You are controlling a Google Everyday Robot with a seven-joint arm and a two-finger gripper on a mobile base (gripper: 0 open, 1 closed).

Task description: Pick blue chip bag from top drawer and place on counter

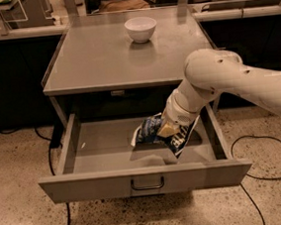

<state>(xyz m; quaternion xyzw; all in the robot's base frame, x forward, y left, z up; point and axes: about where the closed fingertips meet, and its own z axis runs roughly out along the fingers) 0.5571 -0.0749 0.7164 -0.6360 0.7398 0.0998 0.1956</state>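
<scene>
The blue chip bag (151, 130) hangs crumpled above the floor of the open top drawer (88, 185) at its right side, with its shadow on the drawer bottom below it. My gripper (166, 129) reaches down from the right into the drawer and is shut on the bag; the white wrist hides most of the fingers. The counter (105, 58) is the grey tabletop directly above the drawer, behind and above the bag.
A white bowl (141, 29) stands at the back middle of the counter. The drawer has a dark bar handle (147, 184) on its front panel. Black cables (262, 142) lie on the speckled floor on both sides. Dark cabinets under a pale ledge (13, 33) stand behind.
</scene>
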